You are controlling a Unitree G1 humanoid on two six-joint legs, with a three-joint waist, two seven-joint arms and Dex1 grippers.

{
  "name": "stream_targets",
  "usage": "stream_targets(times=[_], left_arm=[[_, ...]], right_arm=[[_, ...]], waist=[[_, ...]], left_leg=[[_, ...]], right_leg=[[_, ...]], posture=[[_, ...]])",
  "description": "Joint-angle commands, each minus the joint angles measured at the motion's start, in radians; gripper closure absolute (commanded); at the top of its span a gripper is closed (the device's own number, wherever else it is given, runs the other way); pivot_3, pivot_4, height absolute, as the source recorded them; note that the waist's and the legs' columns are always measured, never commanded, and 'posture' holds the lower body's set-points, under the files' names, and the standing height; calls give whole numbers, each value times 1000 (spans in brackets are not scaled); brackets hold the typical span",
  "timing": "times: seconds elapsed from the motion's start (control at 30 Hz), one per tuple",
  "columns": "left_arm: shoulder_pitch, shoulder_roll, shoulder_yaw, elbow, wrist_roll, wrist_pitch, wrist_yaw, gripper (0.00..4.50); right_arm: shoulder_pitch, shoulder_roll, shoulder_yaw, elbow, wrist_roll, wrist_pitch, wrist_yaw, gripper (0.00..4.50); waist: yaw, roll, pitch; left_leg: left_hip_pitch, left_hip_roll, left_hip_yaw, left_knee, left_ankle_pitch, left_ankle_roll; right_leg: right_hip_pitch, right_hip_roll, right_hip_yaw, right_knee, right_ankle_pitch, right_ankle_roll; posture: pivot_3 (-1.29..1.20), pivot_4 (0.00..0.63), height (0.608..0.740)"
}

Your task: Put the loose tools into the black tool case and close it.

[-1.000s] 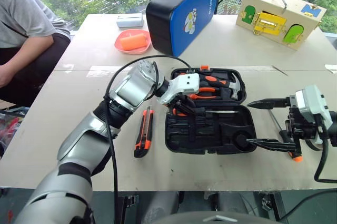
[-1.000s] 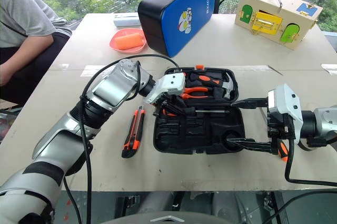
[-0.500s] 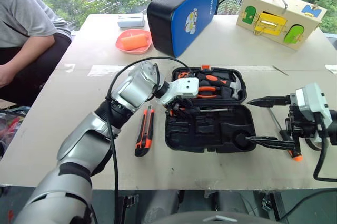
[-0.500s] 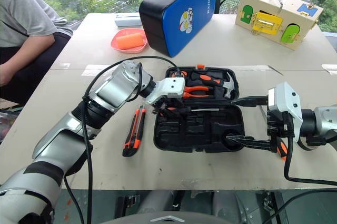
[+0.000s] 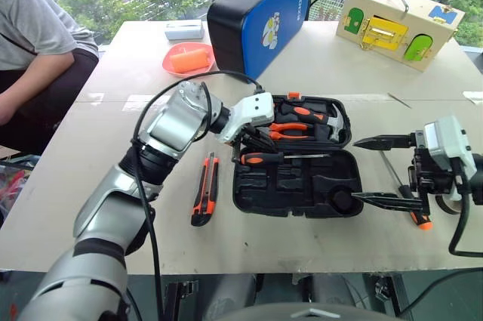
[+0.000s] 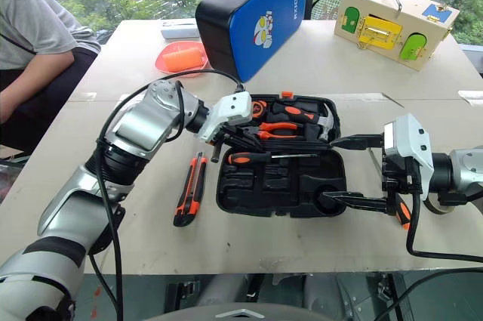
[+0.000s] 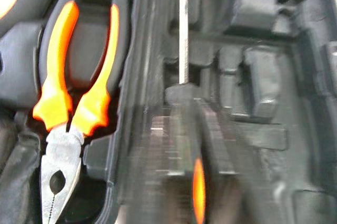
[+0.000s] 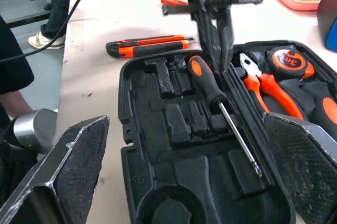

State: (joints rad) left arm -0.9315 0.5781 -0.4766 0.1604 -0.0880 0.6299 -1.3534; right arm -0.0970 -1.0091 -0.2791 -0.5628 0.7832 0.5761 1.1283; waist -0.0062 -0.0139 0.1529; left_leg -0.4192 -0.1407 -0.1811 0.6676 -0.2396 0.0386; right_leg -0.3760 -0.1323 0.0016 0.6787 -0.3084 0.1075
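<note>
The black tool case (image 5: 302,185) lies open in front of me. A black-and-orange screwdriver (image 5: 281,157) rests across its near half, by the hinge. My left gripper (image 5: 259,140) hovers just above the screwdriver's handle (image 8: 206,80), shut and empty. The orange-black utility knife (image 5: 205,189) lies on the table left of the case. At the case's right edge my right gripper (image 5: 381,170) stands wide open, holding nothing. Beneath it on the table lies a slim black-and-orange screwdriver (image 5: 423,223). The lid half holds pliers (image 7: 79,103), a hammer (image 5: 332,118) and a tape measure (image 8: 290,66).
A blue-and-black case (image 5: 260,15) stands behind the tool case. A wooden latch box (image 5: 396,23) sits at the back right. A red dish (image 5: 189,59) and a small white box (image 5: 185,30) lie at the back left. A person (image 5: 38,41) sits at the table's left.
My left gripper let go of the black-and-orange screwdriver, which now lies in the case, then drew back a little and shut. The right gripper has not moved.
</note>
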Motion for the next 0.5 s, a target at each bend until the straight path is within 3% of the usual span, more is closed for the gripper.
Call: stream_targets(times=[0.03, 0.3, 0.5], left_arm=[[9, -29, -33, 24, 43, -52, 24, 4439], [63, -53, -143, 93, 190, -157, 83, 4439], [83, -39, -45, 3, 101, -87, 35, 4439]], right_arm=[[-12, 4, -7, 4, -9, -23, 2, 0], [25, 16, -13, 23, -51, -39, -15, 0], [93, 36, -60, 48, -99, -60, -50, 0]], waist=[[0, 0, 0], [7, 0, -2], [15, 1, -4]], left_leg=[[0, 0, 0, 0, 0, 0], [1, 0, 0, 0, 0, 0], [6, 0, 0, 0, 0, 0]], right_leg=[[0, 0, 0, 0, 0, 0], [1, 0, 0, 0, 0, 0], [6, 0, 0, 0, 0, 0]], posture=[[0, 150, 735], [0, 150, 735], [0, 150, 735]])
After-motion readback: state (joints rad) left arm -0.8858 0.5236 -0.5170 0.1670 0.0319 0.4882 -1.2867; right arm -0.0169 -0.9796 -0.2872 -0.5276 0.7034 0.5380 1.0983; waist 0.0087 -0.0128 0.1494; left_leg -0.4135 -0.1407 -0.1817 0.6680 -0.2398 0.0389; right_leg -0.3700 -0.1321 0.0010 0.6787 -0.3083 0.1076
